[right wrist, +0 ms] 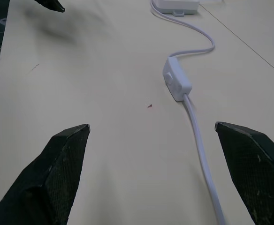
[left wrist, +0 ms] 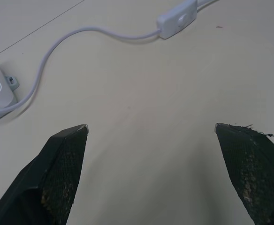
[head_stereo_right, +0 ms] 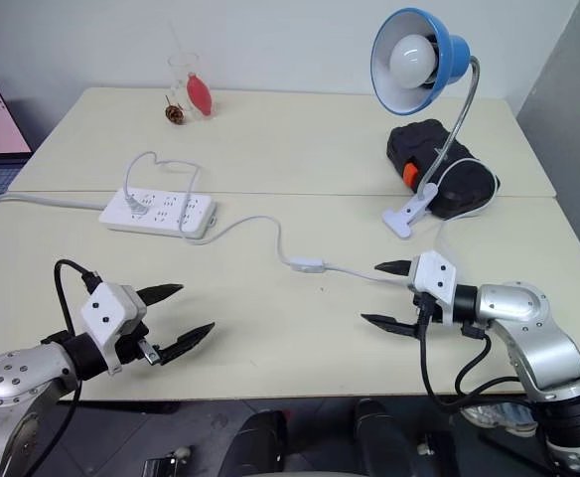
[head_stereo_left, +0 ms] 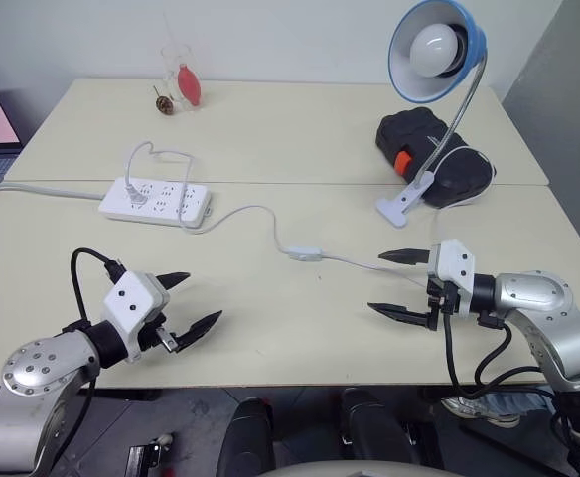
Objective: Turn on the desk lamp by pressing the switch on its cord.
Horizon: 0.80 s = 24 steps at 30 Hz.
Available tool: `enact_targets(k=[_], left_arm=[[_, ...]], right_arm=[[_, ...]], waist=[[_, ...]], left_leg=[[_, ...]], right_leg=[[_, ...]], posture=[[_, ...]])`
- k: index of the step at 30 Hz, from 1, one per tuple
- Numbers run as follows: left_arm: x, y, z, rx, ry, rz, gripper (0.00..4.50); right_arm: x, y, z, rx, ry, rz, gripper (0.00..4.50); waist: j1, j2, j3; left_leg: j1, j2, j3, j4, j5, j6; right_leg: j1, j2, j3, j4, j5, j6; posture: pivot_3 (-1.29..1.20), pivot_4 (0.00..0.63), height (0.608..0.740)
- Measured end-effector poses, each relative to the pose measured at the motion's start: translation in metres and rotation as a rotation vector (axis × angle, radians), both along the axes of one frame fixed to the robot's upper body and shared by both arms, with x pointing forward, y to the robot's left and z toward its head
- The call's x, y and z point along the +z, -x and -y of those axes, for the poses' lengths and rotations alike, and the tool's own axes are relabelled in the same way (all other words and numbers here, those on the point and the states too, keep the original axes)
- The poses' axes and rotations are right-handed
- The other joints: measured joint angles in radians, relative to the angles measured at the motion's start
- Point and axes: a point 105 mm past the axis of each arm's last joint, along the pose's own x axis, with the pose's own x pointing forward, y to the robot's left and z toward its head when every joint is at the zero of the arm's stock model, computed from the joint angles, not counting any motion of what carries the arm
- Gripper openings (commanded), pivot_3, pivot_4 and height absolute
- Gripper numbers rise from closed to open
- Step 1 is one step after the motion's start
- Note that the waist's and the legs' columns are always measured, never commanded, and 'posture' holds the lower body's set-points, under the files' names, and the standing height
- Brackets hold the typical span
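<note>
Cream-coloured table (head_stereo_left: 270, 338) tops, two set edge to edge, carry everything here. At the far right, beyond the right gripper (head_stereo_left: 397, 283), the desk lamp (head_stereo_left: 436, 50) stands clipped by its white clamp, its blue shade tilted and the round bulb unlit; a black bag (head_stereo_left: 419, 139) with an orange patch lies just behind the clamp. Beyond the left gripper (head_stereo_left: 193, 301), a white power strip (head_stereo_left: 155, 200) lies flat with a plug in it. At the far edge beyond that gripper stands a clear glass (head_stereo_left: 178, 70) holding something red.

The cord (head_stereo_left: 255, 211) runs from the power strip in a loose curve across the table, passes through the switch (head_stereo_left: 305, 254), then goes on toward the right gripper, passing close by its upper finger. The switch lies flat on the table between the two grippers, nearer the right one and a little beyond it; nothing touches it.

Both grippers hover low over the near table, pointing inward toward each other. The left gripper's black fingers are spread wide and hold nothing. The right gripper's fingers are likewise parted and empty, with the cord running between them in the right wrist view.
</note>
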Motion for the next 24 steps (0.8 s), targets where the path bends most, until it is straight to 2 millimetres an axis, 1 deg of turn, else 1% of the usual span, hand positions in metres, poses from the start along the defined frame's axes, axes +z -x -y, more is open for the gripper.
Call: enact_targets(k=[7,14,19,24], left_arm=[[0.001,0.000,0.002,-0.007,-0.002,0.003,4.50],[0.003,0.006,0.009,-0.084,0.010,-0.012,4.50],[0.011,0.003,0.007,-0.096,0.019,0.023,4.50],[0.015,0.000,0.006,-0.098,0.010,0.053,4.50]], right_arm=[[0.001,0.000,0.000,0.001,-0.001,0.005,4.48],[0.005,-0.003,-0.001,0.000,0.000,0.023,4.48],[0.009,-0.008,-0.001,-0.003,0.004,0.037,4.48],[0.014,-0.020,-0.005,-0.029,0.041,0.049,4.48]], waist=[[0.000,0.000,0.000],[0.000,0.000,0.000],[0.000,0.000,0.000],[-0.001,0.000,0.000]], left_leg=[[0.000,0.000,0.000,0.000,0.000,0.000],[0.000,0.000,0.000,0.000,0.000,0.000],[0.000,0.000,0.000,0.000,0.000,0.000],[0.000,0.000,0.000,0.000,0.000,0.000]], right_leg=[[0.000,0.000,0.000,0.000,0.000,0.000],[0.000,0.000,0.000,0.000,0.000,0.000],[0.000,0.000,0.000,0.000,0.000,0.000],[0.000,0.000,0.000,0.000,0.000,0.000]], posture=[[0.00,0.150,0.740],[0.00,0.150,0.740],[0.00,0.150,0.740],[0.00,0.150,0.740]])
